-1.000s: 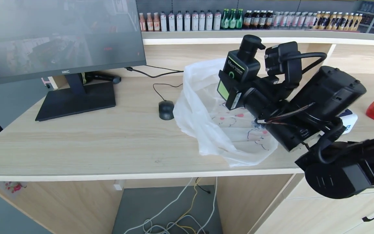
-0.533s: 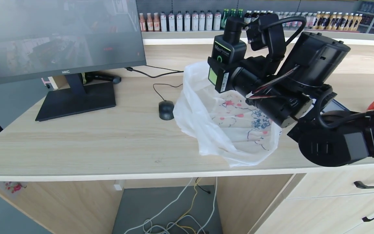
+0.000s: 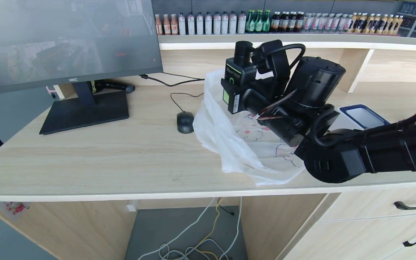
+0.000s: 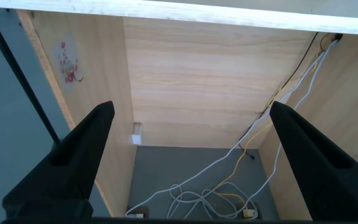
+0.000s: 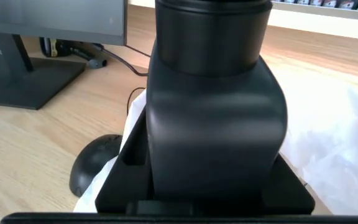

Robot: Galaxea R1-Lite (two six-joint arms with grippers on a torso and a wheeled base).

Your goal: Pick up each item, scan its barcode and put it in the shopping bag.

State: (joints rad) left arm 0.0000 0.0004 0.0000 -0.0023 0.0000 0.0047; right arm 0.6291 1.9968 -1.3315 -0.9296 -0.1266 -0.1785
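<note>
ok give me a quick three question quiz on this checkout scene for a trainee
1. True or false: the right gripper is shut on the black bottle.
2. What lies beside the shopping bag, on the side toward the monitor? A mouse, B keyboard, C cup.
3. Fill in: the left gripper is ___ (open or shut).
Key: 1 true; 2 A; 3 open.

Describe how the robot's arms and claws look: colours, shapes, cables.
The right arm is matte black, built of thick cylindrical housings. A black cable loops over its wrist, and thin red and white wires run along it. The left claw has two black wedge-shaped fingers tapering to the tips.
</note>
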